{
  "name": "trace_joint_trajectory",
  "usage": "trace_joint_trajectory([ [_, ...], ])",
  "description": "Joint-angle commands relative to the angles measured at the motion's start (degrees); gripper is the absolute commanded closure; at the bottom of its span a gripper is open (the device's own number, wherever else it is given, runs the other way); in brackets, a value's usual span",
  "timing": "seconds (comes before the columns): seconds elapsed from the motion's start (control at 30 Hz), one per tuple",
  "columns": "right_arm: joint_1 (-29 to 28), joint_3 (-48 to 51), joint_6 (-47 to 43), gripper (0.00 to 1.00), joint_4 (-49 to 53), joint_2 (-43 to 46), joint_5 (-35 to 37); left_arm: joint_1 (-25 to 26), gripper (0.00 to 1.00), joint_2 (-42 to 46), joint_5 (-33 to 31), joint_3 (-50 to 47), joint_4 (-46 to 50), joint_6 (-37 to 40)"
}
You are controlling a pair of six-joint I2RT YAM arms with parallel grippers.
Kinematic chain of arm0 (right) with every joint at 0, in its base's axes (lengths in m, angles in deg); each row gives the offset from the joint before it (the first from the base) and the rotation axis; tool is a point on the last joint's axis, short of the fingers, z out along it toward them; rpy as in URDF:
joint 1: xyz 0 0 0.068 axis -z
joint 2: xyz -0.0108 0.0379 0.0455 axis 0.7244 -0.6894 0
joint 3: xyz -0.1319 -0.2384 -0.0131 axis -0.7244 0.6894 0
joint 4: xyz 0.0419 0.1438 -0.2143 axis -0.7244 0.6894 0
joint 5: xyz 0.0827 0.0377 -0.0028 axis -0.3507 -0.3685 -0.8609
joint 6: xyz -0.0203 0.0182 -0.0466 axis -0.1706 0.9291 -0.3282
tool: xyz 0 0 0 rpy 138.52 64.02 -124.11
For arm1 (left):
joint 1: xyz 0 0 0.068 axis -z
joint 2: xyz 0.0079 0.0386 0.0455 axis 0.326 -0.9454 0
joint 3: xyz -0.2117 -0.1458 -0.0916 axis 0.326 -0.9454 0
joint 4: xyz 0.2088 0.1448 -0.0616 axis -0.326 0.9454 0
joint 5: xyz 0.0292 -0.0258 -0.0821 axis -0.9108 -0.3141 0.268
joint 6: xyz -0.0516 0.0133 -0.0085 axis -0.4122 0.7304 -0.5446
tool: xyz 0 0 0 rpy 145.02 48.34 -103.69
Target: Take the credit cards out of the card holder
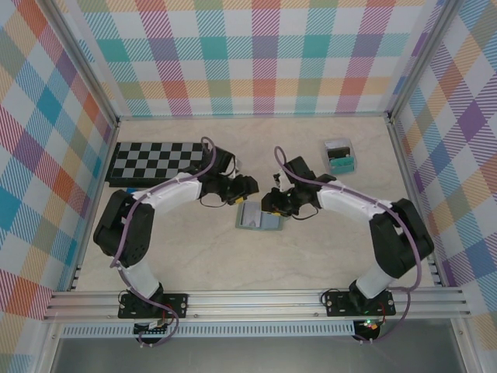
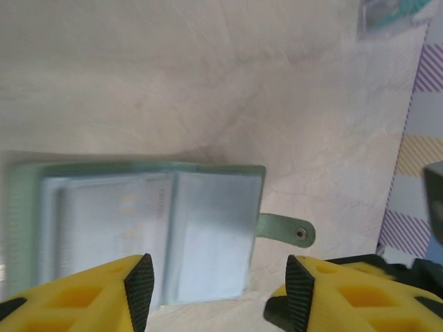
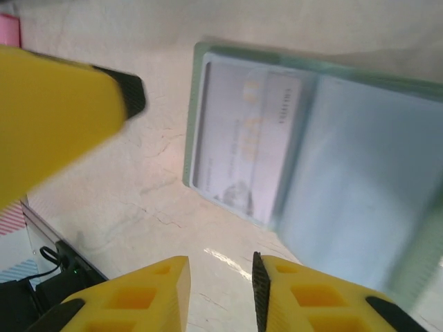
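The sage-green card holder (image 1: 260,218) lies open and flat on the table between my two grippers. In the left wrist view its grey-blue pockets (image 2: 211,235) face up and the tab clasp (image 2: 287,230) sticks out to the right. A bluish credit card (image 3: 242,138) with faint yellow print sits in one pocket. My left gripper (image 2: 218,294) is open just above the holder's far edge, with nothing gripped. My right gripper (image 3: 218,294) hovers over the back right part of the holder, its jaws a little apart and empty. The left gripper (image 1: 248,186) and right gripper (image 1: 273,205) are close together over the holder.
A black-and-white chessboard (image 1: 159,162) lies at the back left. A clear box (image 1: 339,155) with teal and black contents stands at the back right. A pink block (image 3: 8,28) shows at the corner of the right wrist view. Metal frame rails edge the table.
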Motion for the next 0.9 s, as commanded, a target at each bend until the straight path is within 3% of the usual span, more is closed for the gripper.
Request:
trace_joint_trajectory([
  [0.0,-0.23,-2.57,2.09,0.72,-2.26,-4.19,-2.43,-0.71,0.47,1.43,-4.29,-1.91,6.01,2.15],
  [0.3,-0.34,-7.58,1.61,0.76,1.41,-12.39,1.38,-0.73,0.58,-2.12,-3.17,-3.85,2.53,-0.74],
  [0.5,-0.33,-11.07,-3.19,0.67,6.60,-16.60,2.11,-0.71,0.60,-3.84,-1.02,-3.99,0.81,-1.85],
  [0.87,-0.41,-13.12,-7.33,0.66,12.10,-20.77,7.25,-0.71,0.71,-3.77,-0.16,-6.14,-2.80,-3.48],
])
